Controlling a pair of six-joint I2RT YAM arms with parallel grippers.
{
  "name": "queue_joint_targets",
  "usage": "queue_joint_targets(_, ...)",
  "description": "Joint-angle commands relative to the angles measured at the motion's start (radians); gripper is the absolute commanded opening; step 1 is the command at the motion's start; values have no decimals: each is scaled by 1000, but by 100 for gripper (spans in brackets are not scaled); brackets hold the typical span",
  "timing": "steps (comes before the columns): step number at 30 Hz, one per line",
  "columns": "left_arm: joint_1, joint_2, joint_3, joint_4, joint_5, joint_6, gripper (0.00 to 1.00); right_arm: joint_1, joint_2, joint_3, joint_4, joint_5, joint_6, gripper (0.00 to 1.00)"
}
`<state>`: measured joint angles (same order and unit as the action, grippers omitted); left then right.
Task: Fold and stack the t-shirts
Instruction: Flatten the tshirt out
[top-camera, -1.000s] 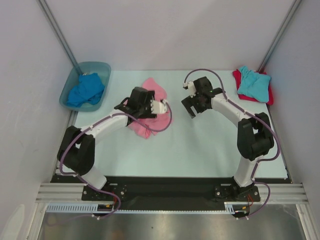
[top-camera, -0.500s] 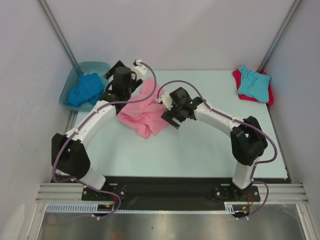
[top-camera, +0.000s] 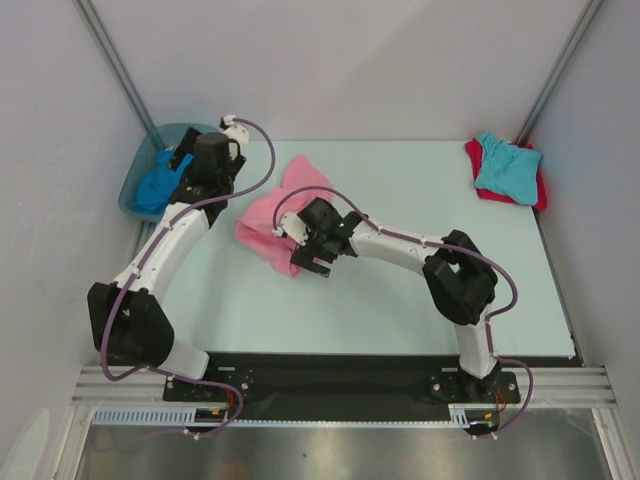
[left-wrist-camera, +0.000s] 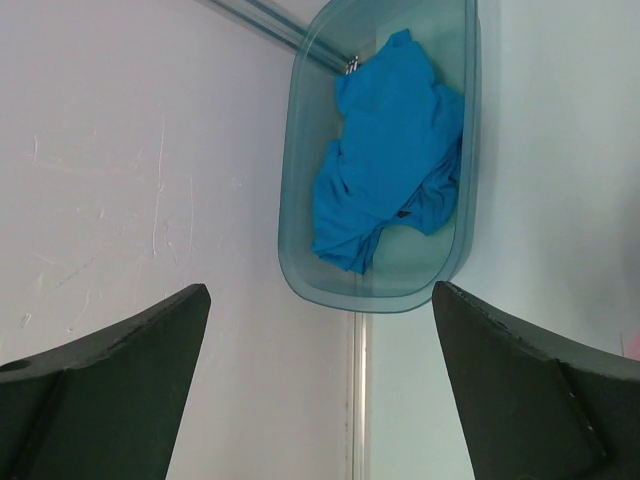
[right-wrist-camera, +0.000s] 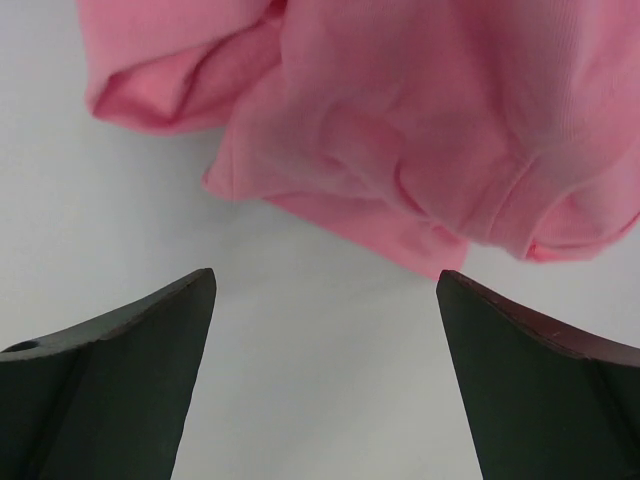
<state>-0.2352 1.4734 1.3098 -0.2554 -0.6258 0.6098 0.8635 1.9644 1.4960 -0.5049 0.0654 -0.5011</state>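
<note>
The pink t-shirt (top-camera: 265, 215) lies crumpled on the counter (top-camera: 400, 300), the right jaws wide apart and empty just over its near edge. The left jaws, also spread and empty, hover above the tub (left-wrist-camera: 300, 200) holding the blue t-shirt (left-wrist-camera: 385, 150). To my eye the right should pinch a single hem corner, not a bunched fold, then spread it flat.

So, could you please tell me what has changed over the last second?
The left gripper left the pink t-shirt and swung far left, toward the tub. The right gripper swept left to that shirt's near edge. Both are open and empty. The blue t-shirt, turquoise t-shirt and red t-shirt stayed put.
</note>
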Motion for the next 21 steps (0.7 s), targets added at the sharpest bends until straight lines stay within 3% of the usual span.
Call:
queue_joint_targets(1, 7, -47, 6, -5, -18, -21, 100, 5, 54, 96, 34, -3, -7, 100)
queue_joint_targets(9, 13, -55, -20, -5, -12, -25, 100, 45, 133, 210, -6, -21, 9, 96)
queue_joint_targets(15, 20, -47, -14, 5, -9, -30, 100, 91, 119, 190, -9, -33, 12, 95)
queue_joint_targets(21, 20, -30, -7, 5, 5, -50, 100, 88, 174, 152, 23, -6, -7, 81)
